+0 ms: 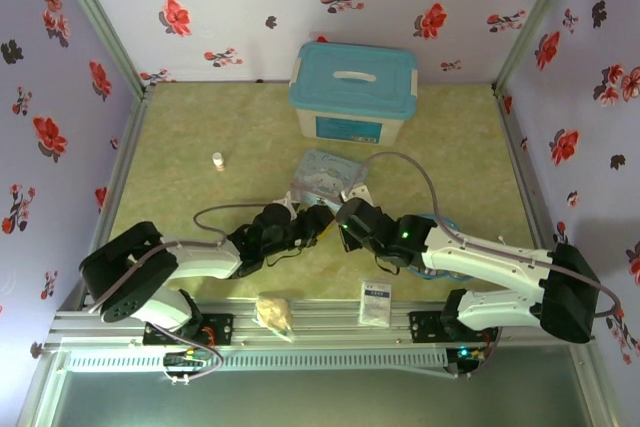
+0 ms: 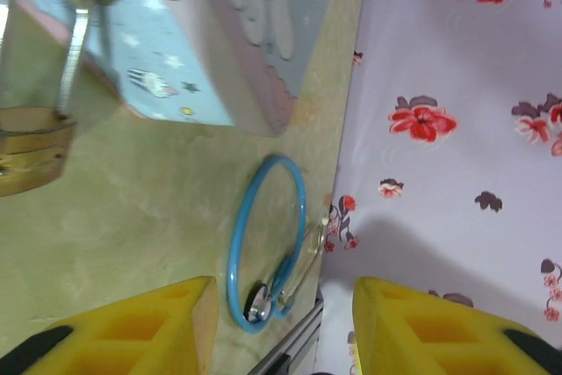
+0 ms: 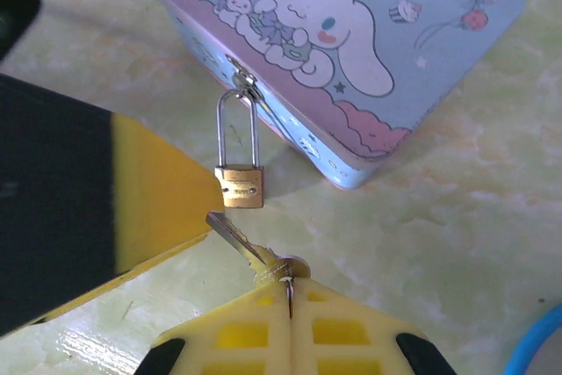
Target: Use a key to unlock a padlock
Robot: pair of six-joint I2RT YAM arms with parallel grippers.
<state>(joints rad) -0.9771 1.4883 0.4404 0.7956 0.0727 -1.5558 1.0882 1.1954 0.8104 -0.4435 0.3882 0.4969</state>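
The key (image 3: pixel 250 250) in the right jaws, padlock (image 3: pixel 240 183) just ahead of its tip, hooked to the tin (image 3: pixel 342 50) beyond

You can read no text: the label on the blue box (image 1: pixel 352 79) (the stamp on the padlock (image 3: pixel 240 188) also) is too blurred.

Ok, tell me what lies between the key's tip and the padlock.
Just a short bare strip of table, seen in the right wrist view. The key, pinched in the right gripper, points toward the padlock.
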